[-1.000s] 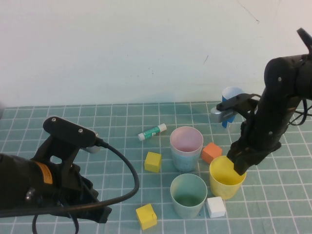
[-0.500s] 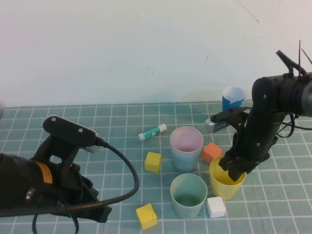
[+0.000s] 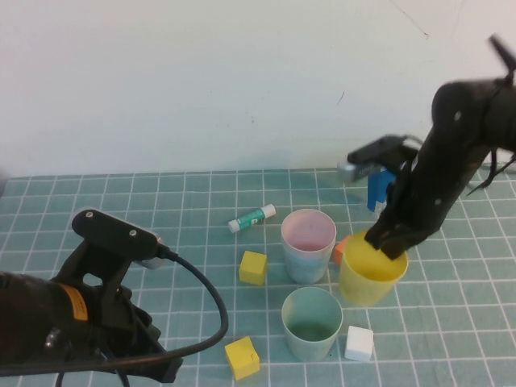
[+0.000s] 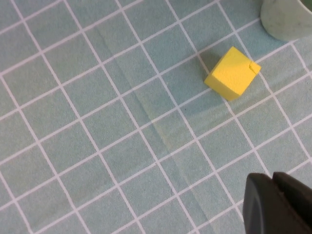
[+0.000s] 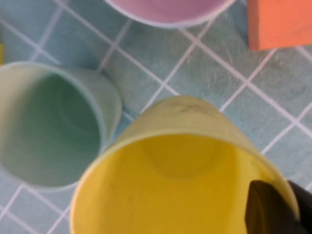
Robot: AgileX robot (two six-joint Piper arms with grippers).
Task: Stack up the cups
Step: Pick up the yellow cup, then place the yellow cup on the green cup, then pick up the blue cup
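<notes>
Right gripper (image 3: pixel 385 243) on tilted yellow cup (image 3: pixel 371 272)

Two yellow blocks (image 3: pixel 252 267) (image 3: pixel 242 357); white block (image 3: pixel 359 343); orange block (image 5: pixel 278 22); glue stick (image 3: pixel 251 218).

Looks like a robot lab test bench, not a home or shop. Surface (image 3: pixel 201 193) is a teal cutting mat with a white grid, set against a bare white wall (image 3: pixel 201 81). Two black robot arms with cabling over it. Props are generic test items: plastic cups (image 3: pixel 309 235), coloured foam cubes (image 3: pixel 252 267), a glue stick (image 3: pixel 251 218).
</notes>
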